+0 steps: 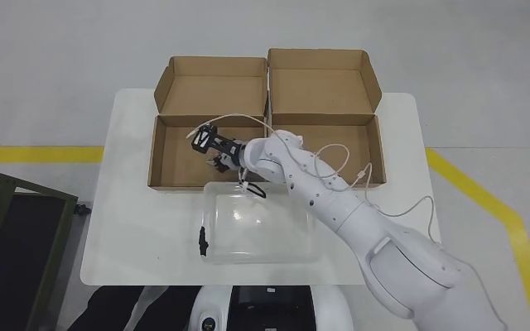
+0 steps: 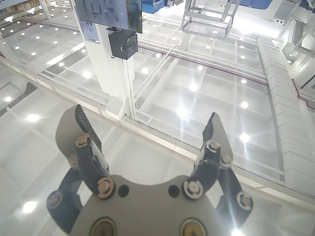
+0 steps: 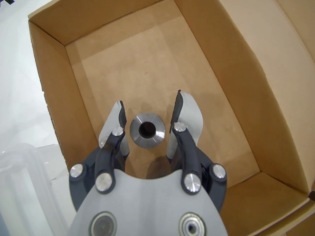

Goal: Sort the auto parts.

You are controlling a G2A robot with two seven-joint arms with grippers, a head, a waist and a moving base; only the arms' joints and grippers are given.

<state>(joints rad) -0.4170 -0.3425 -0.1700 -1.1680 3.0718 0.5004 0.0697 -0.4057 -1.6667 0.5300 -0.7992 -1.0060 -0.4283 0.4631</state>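
Over the cardboard box (image 3: 137, 57), right hand (image 3: 150, 99), spread, flanks a metal sleeve (image 3: 147, 130); left hand (image 2: 145, 110) spread; clear bin (image 1: 273, 236) adjoins.

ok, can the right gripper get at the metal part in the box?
Probably yes: the right gripper is open, straddling the metal part inside the cardboard box, with nothing between them.

Bright, even overhead light. Beyond the left claw (image 2: 146, 112), ceiling lamps (image 2: 244, 104) flare into starbursts. Beside the right claw (image 3: 149, 98), the box (image 3: 118, 3) walls cast soft shadows; straight lines bow at wrist-view edges.
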